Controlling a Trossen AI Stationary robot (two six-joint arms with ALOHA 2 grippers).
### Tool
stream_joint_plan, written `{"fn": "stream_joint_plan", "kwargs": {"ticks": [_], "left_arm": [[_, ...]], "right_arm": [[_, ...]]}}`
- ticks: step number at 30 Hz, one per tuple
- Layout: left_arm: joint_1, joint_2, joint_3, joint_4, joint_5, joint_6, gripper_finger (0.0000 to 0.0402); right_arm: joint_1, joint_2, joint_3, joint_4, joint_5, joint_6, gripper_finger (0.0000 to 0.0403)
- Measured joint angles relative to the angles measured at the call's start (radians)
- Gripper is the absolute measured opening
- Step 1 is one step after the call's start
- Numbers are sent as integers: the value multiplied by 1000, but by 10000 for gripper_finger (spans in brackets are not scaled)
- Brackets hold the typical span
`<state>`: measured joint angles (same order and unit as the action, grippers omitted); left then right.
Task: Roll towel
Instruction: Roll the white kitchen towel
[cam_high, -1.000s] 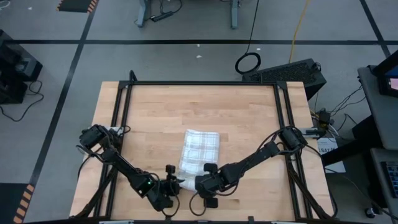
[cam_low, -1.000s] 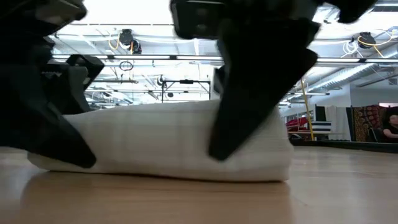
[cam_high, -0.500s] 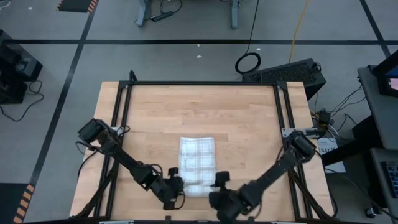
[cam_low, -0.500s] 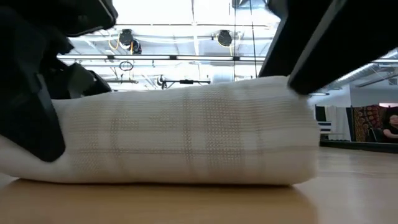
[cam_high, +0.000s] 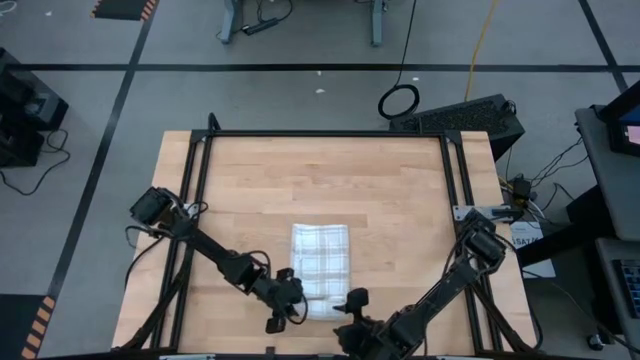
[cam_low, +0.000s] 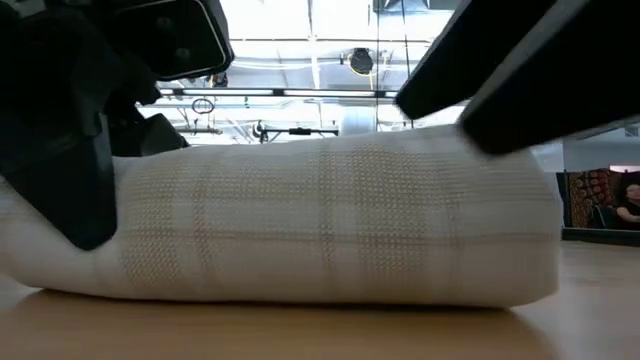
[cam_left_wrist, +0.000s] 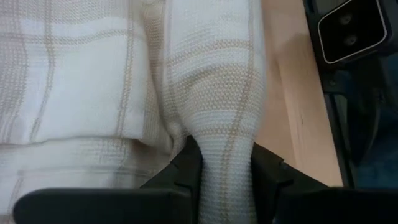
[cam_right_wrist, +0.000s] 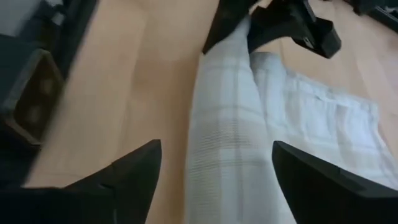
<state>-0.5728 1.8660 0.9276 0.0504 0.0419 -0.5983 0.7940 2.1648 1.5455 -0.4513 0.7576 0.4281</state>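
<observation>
The towel (cam_high: 320, 255), white with a tan plaid grid, lies flat on the wooden table, and its near end is wound into a roll (cam_low: 330, 225) lying across the table. My left gripper (cam_high: 293, 296) is shut on the roll's left end. My right gripper (cam_right_wrist: 217, 168) stands open at the roll's right end (cam_right_wrist: 227, 124). Its two fingers (cam_right_wrist: 124, 177) are wide apart on either side of the roll, and the right wrist view shows them clear of it. In the low view it hangs over that end (cam_low: 520, 70). My left gripper pinches the left end of the roll (cam_left_wrist: 227, 146) between its two fingers (cam_left_wrist: 183, 171), several layers of cloth bunched narrow there. The fingers slant down from the table's left and lie along the roll. The roll rests on the table.
Black frame rails run along the table's left (cam_high: 190, 200) and right (cam_high: 462, 200) sides. Bare wood (cam_high: 320, 170) stretches beyond the towel toward the far edge. The roll lies close to the near edge, where both arms crowd in.
My right gripper has come off the roll, opened, and swung toward the table's near edge and the roll's right end, turning as it went. My left gripper has rolled its wrist and shifted slightly toward the near edge, keeping its hold. The towel, slanted before, now lies straight.
</observation>
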Motion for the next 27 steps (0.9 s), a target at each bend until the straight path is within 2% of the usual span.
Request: {"fn": "stream_joint_plan", "kwargs": {"ticks": [5, 9, 14, 19, 24, 27], "left_arm": [[21, 0, 0, -1, 28, -7, 84], [33, 0, 0, -2, 37, -32, 84], [35, 0, -1, -1, 43, -51, 84], [33, 1, -2, 28, 15, -53, 88], [21, -13, -4, 33, -12, -45, 128], [1, -46, -6, 14, -21, -21, 162]], "right_arm": [[-18, 43, 0, -3, 9, 41, 318], [-24, 73, 0, -5, 4, 71, 300], [-23, 81, 1, -12, 6, 84, 247], [-23, 80, 1, -15, -12, 84, 174], [-29, 79, 2, -16, -76, 102, 99], [-33, 78, 3, -24, -88, 140, 70]]}}
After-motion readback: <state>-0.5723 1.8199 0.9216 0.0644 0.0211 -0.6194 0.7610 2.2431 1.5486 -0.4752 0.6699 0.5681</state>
